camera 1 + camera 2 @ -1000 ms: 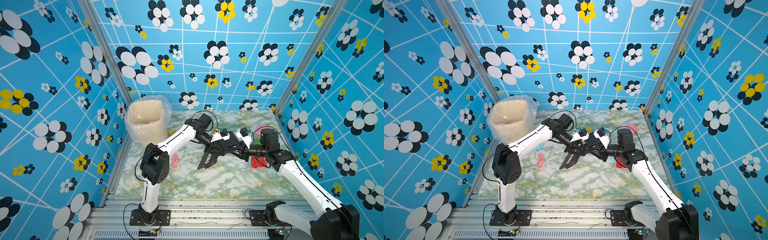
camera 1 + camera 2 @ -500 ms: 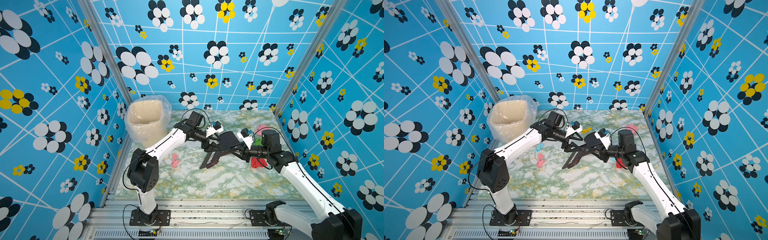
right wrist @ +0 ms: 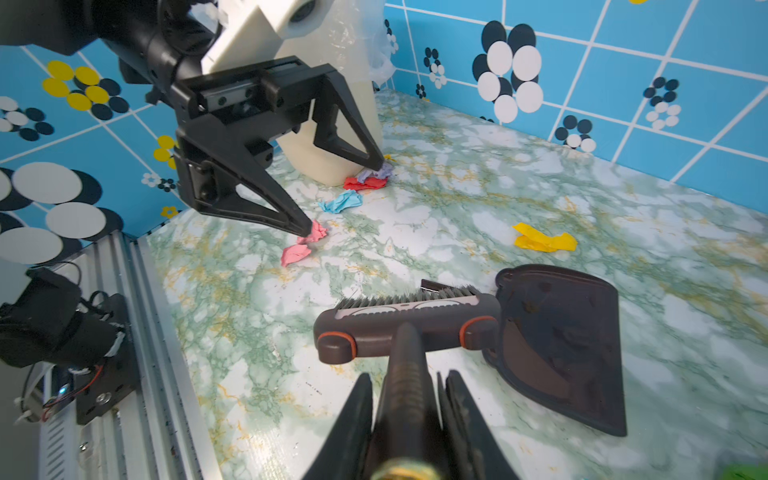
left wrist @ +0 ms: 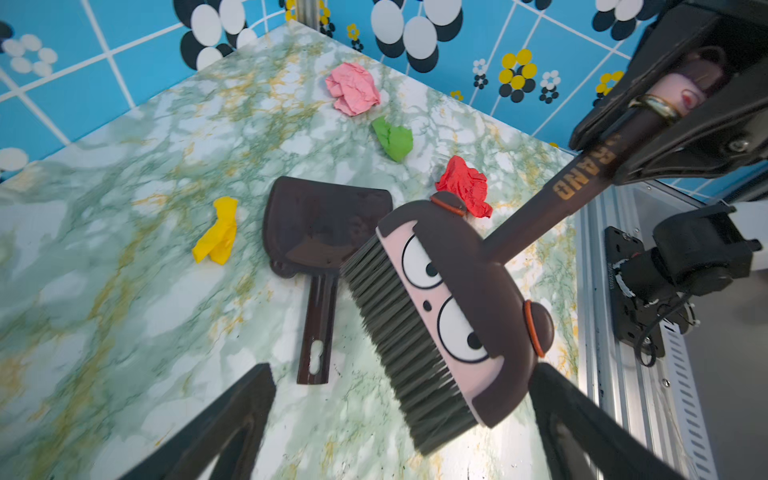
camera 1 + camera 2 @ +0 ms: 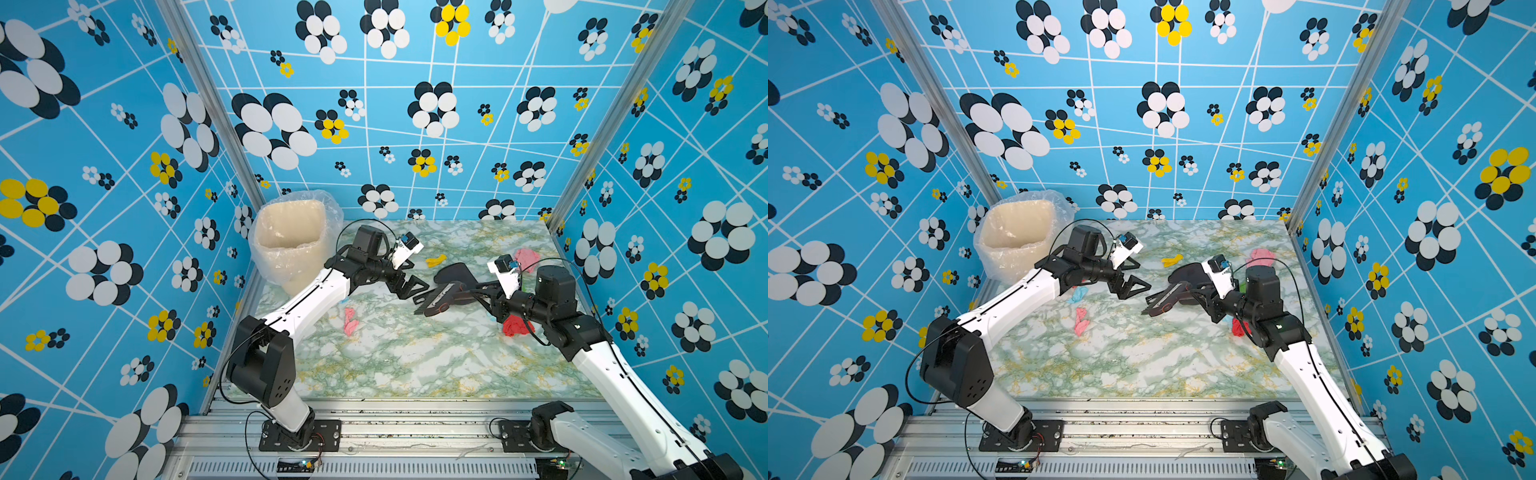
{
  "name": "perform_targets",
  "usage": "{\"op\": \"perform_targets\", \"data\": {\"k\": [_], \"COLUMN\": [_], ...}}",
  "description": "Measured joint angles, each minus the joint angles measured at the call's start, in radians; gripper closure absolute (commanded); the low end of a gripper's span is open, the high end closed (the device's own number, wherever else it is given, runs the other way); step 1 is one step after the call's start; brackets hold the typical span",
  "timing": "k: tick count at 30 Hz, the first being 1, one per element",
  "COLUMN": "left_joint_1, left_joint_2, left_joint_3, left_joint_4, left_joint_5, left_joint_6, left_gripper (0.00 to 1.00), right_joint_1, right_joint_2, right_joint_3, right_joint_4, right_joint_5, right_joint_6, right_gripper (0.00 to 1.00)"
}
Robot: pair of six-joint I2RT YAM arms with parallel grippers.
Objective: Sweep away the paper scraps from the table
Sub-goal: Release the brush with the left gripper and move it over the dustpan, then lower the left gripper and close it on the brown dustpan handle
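**Top views.** Left arm reaches from the near left corner over the surface (image 5: 415,361) toward its middle. Left gripper (image 5: 415,289) is spread wide and empty, just clear of the brush (image 5: 436,300). Right arm comes in along the right edge. Right gripper (image 5: 478,291) is clamped on the brush handle. Dustpan (image 5: 455,272) lies flat just beyond the brush head. Yellow scrap (image 5: 435,261) sits beside the dustpan toward the far edge. Pink scrap (image 5: 525,258) is near the far right corner and red scrap (image 5: 515,326) by the right edge, under the right arm. Pink pair (image 5: 350,322) lies left of centre. Bin (image 5: 291,245) stands in the far left corner.

**Left wrist.** The brush head bears a cartoon face with two eyes. Gold letters on the handle read "GRAND". Green scrap (image 4: 392,137) lies between pink and red.

**Right wrist.** Fingers press the handle from both sides. Blue scrap (image 3: 340,202) and a red-purple clump (image 3: 370,178) lie at the bin's foot.
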Motion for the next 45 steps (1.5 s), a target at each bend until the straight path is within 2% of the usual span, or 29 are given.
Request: {"op": "perform_targets", "data": {"k": [8,12,18,25,32,39,45], "left_joint_1": [0.004,-0.001,-0.062,-0.109,-0.114,-0.155,-0.203], "left_joint_2": [-0.025,-0.025,-0.014,0.073,0.2,0.389,0.513], "left_joint_3": [-0.125,-0.156,-0.159,-0.146,-0.005,0.247,0.372], "left_joint_4": [0.087,0.108,0.132,0.146,0.116,-0.002,-0.116], "left_joint_5": [-0.193,-0.262,-0.367,-0.43,-0.448,-0.483,-0.533], "left_joint_6": [-0.172,-0.217,-0.201,-0.118,-0.053,0.031,0.1], "left_gripper": [0.01,0.01,0.01,0.01,0.01,0.01,0.01], "right_joint_1": [0.0,0.0,0.0,0.0,0.0,0.0,-0.003], "right_joint_2": [-0.086,-0.098,-0.098,-0.097,-0.085,-0.04,-0.003], "right_joint_3": [-0.003,0.006,0.044,0.084,0.128,0.171,0.182], "right_joint_4": [0.039,0.034,-0.002,-0.063,-0.089,-0.108,-0.116], "right_joint_5": [0.245,0.378,0.534,0.61,0.64,0.66,0.692], "right_joint_6": [0.072,0.108,0.143,0.146,0.142,0.142,0.142], "right_gripper": [1.0,1.0,1.0,1.0,1.0,1.0,1.0]}}
